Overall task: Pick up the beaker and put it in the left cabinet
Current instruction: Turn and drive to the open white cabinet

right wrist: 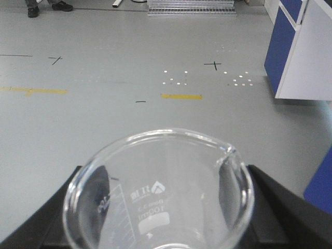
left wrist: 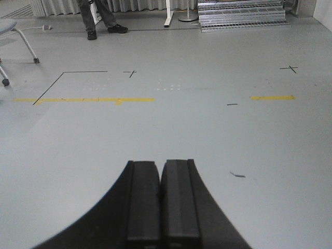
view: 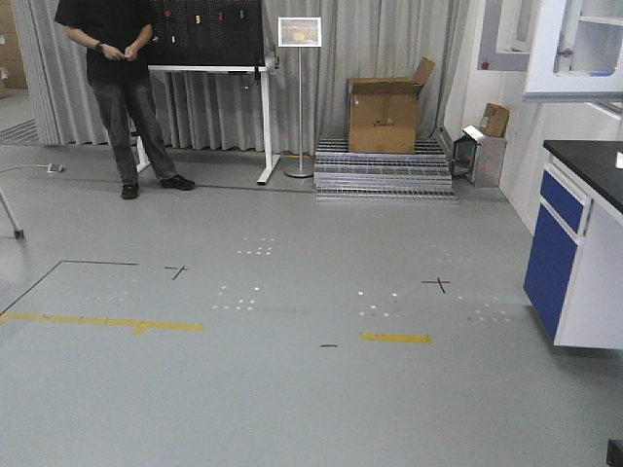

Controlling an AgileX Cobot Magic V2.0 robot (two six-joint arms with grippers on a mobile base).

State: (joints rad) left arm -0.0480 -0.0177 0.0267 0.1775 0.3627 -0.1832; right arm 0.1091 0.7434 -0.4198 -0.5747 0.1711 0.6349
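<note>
The beaker [right wrist: 155, 181], clear glass with a flared rim, a pour spout and white printed marks, fills the bottom of the right wrist view. My right gripper [right wrist: 161, 218] is shut on it, with black fingers [right wrist: 270, 202] pressing both sides. It hangs above the grey floor. My left gripper [left wrist: 160, 168] is shut with nothing between its pads and also points at bare floor. A pale white cabinet [view: 584, 44] with a glass-paned door shows at the top right of the front view. I cannot tell whether it is the left cabinet.
A dark-blue-fronted counter [view: 574, 263] with a black top stands at the right. At the back, a person [view: 122, 88] stands by a white table [view: 209, 68]. Also there are a sign stand [view: 300, 97] and a cardboard box [view: 384, 115] on metal grates [view: 384, 175]. A chair leg [left wrist: 26, 44] is far left.
</note>
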